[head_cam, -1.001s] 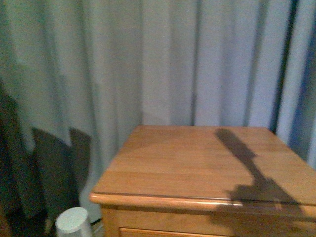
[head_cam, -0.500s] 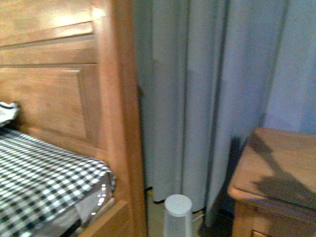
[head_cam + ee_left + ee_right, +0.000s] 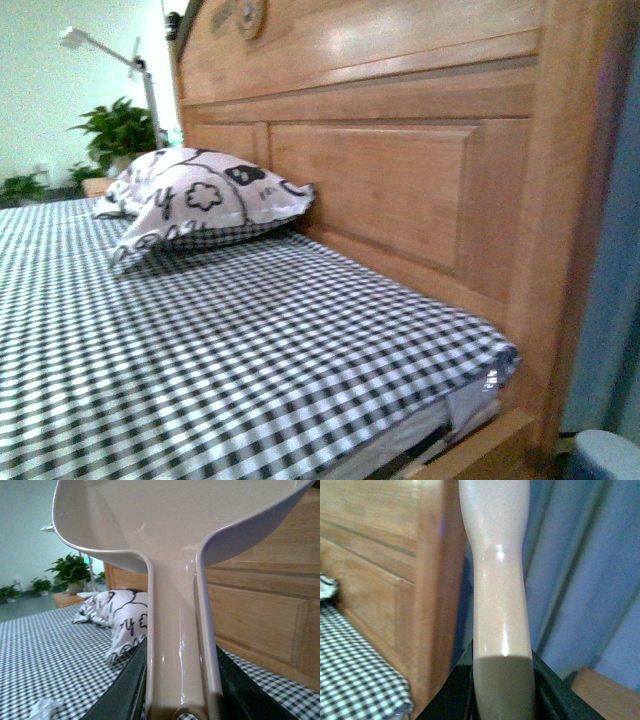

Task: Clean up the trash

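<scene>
A bed (image 3: 200, 340) under a black-and-white checked sheet is seen against a wooden headboard (image 3: 400, 170), with a blue-grey curtain (image 3: 612, 300) beside the bedpost. A white pillow (image 3: 205, 200) is propped against the headboard; its black cartoon prints cannot be read as words. In the left wrist view, much of the scene is blocked by a pinkish dustpan (image 3: 175, 520), whose handle is clamped by the left end effector (image 3: 180, 700). A beige handle (image 3: 497, 580), its head cut off, is clamped by the right end effector (image 3: 502, 690). Potted plants (image 3: 120, 130) are seen beyond the bed. The trash (image 3: 44, 709), a blurred white wad, lies on the sheet, apart from the pillow and partly cut off.
</scene>
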Controlling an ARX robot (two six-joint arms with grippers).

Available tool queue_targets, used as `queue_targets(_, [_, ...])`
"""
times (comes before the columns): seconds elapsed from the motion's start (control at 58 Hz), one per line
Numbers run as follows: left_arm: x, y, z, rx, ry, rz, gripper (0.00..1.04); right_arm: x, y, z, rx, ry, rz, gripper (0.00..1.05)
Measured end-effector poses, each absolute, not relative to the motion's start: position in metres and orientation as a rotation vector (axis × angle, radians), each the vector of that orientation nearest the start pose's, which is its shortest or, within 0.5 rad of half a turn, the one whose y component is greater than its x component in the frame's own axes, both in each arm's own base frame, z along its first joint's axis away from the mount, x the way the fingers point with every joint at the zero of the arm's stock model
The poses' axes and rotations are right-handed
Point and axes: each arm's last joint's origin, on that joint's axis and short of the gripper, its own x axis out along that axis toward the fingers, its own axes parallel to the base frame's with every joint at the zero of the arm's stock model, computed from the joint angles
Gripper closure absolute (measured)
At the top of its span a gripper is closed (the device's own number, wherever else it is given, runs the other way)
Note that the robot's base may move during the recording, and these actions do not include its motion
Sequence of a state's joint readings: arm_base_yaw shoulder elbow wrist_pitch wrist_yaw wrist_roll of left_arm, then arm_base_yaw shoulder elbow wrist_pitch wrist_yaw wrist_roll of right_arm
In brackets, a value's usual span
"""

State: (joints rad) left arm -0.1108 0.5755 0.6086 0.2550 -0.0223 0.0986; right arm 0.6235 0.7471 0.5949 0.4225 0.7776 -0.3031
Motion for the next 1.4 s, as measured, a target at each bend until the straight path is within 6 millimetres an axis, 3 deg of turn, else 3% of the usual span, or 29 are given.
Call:
queue_targets(0.845, [0.132, -0.014, 0.343, 0.075, -0.298, -0.072, 0.77, 0.144, 0.079, 0.328, -0.129, -0.180, -0.178, 0.84])
queue_targets(0.949, [0.138, -0.012, 0.343, 0.034, -0.098, -0.147, 0.77, 0.144, 0.078, 0.329, -0.126, -0.180, -0.189, 0.84])
queue_targets(1.052, [0.151, -0.003, 0.336, 0.042, 0.010, -0.163, 0.77, 0.144, 0.078, 0.329, -0.126, -0.181, -0.186, 0.84])
queue_targets(1.242, [0.184, 0.023, 0.327, 0.128, 0.050, -0.233, 0.77, 0.144, 0.078, 0.329, -0.126, -0.182, -0.185, 0.84])
queue_targets(1.398, [0.233, 0.050, 0.326, 0.330, 0.064, -0.359, 0.77, 0.144, 0.078, 0.329, -0.126, -0.182, -0.184, 0.84])
